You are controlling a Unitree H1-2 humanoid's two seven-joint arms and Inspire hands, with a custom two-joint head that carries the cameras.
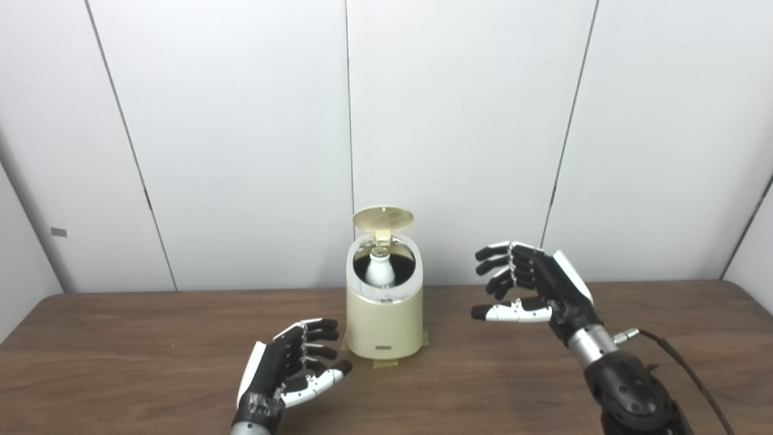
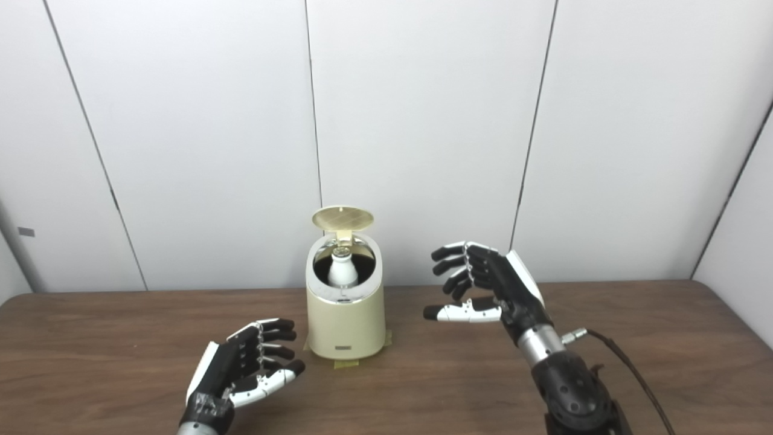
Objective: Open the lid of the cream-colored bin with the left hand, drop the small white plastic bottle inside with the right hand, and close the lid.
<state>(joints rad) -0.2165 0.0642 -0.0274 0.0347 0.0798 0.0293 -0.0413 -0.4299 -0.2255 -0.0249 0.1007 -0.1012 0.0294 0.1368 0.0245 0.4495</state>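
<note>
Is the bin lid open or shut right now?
Open. The lid stands up behind the bin mouth, with the white bottle visible inside.

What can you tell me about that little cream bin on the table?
The cream-colored bin is a small, smooth, plastic-looking canister with rounded sides, upright on the brown table. Its round lid is flipped up on a rear hinge, so the top is open. A small white bottle stands inside. Yellowish tape shows under its base. Neither hand touches it.

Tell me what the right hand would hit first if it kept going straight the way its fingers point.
Probably the cream bin. The right hand points left toward its open top, apparently at rim height, though depth is unclear.
</note>
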